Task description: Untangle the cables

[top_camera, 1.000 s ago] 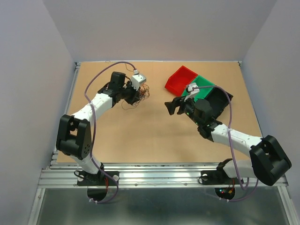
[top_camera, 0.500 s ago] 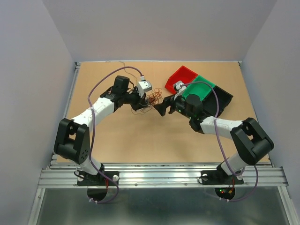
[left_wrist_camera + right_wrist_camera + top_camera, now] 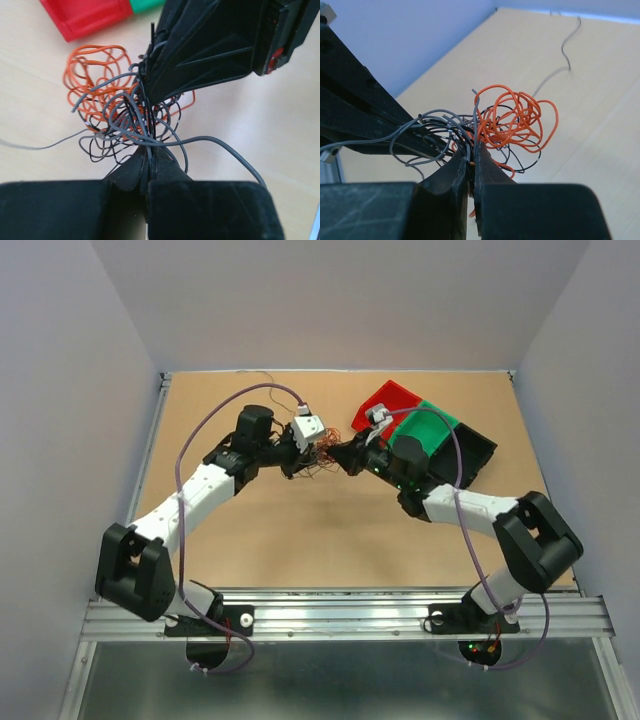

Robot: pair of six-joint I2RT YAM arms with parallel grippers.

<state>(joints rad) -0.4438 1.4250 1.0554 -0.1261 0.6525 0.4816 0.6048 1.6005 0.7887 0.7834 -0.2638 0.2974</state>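
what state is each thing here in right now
tangled bundle of thin orange and dark grey wires, knotted, pinched from both sides
left claw, shut on the bundle
right claw, shut on the bundle
red plastic bin, upright, looks empty
green plastic bin, upright, partly hidden

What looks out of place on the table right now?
One long grey strand strays from the tangled cables, trailing alone across the table toward its far edge. Nothing else stands out.
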